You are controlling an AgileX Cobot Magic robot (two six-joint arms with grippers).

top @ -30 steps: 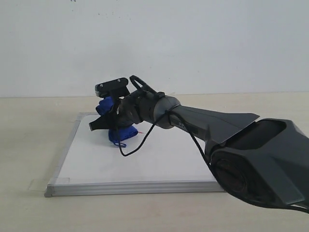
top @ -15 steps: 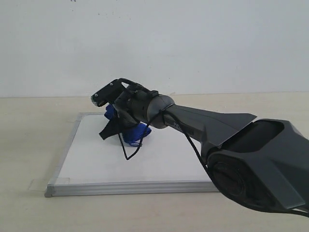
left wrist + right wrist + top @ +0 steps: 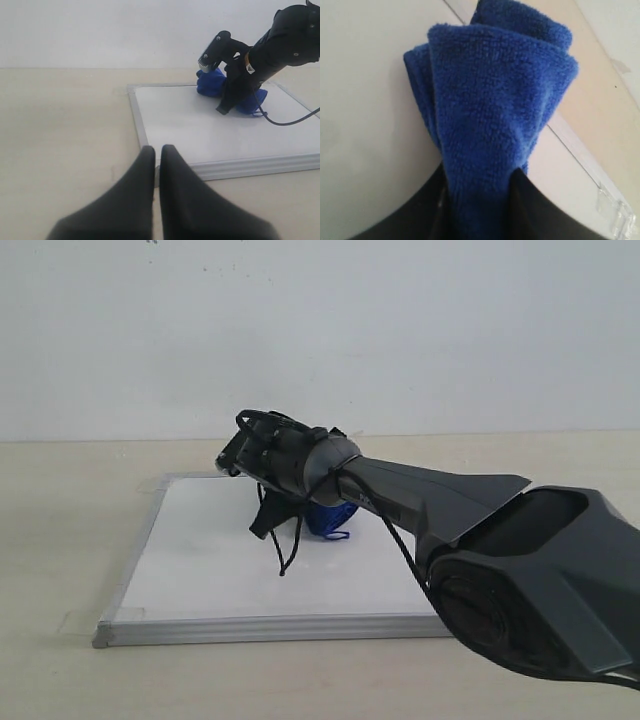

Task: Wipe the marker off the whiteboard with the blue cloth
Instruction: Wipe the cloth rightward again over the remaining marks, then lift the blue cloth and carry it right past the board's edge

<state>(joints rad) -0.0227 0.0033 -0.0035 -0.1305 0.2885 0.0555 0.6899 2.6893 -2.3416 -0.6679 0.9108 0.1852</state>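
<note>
One black cable (image 3: 284,568) (dangling) hangs beside blue cloth (image 3: 330,518) on whiteboard (image 3: 200,560).

The blue cloth (image 3: 330,517) is a deep plain blue, the whiteboard (image 3: 200,560) white within a silver-grey frame (image 3: 270,628), the arm (image 3: 430,495) black, the counter (image 3: 60,520) pale beige.

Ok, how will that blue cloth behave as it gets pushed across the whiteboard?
Probably floppy: the blue cloth bunches into soft folds where the right end effector pinches it. Its fluffy pile looks grippy, so it likely drags rather than slides on the smooth whiteboard. Much smaller than that board, it is likely light.
</note>
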